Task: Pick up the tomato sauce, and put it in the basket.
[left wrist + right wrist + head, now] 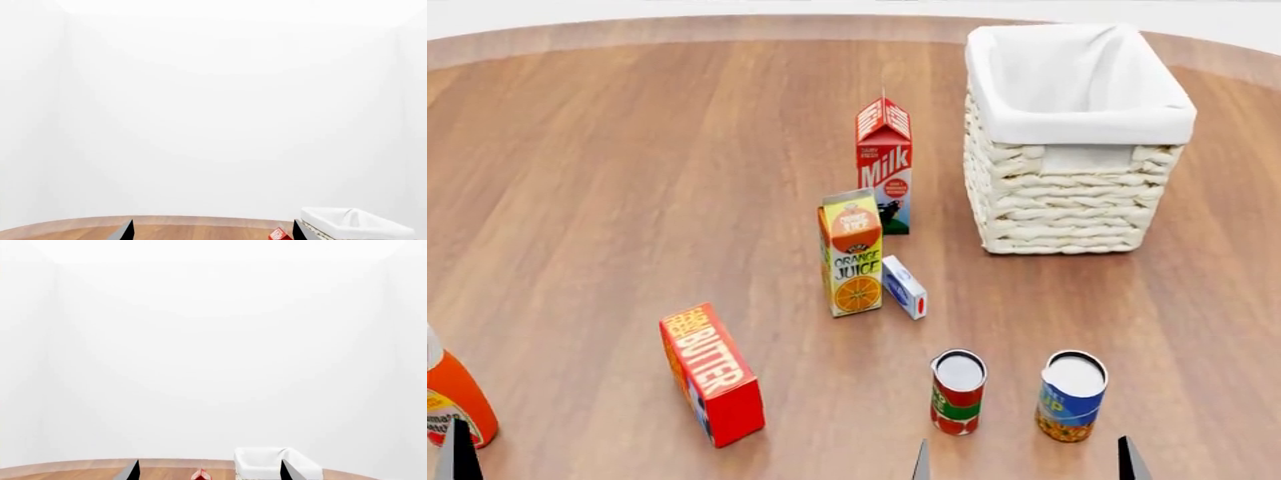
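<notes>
The tomato sauce (958,392), a small tin with a red label, green band and silver top, stands upright near the table's front. It does not show in either wrist view. The cream wicker basket (1068,205) with white lining stands at the back right; it also shows in the left wrist view (360,227) and the right wrist view (257,460). My right gripper (1025,465) is open and empty, its fingertips low in front of both cans; it also shows in the right wrist view (209,472). My left gripper (211,232) is open and empty, with one fingertip (457,455) at the head view's front left.
A blue-and-yellow can (1072,396) stands right of the tomato sauce. A milk carton (885,165), orange juice carton (851,253) and small white box (904,287) stand mid-table. A red butter box (711,374) and an orange ketchup bottle (451,395) are front left.
</notes>
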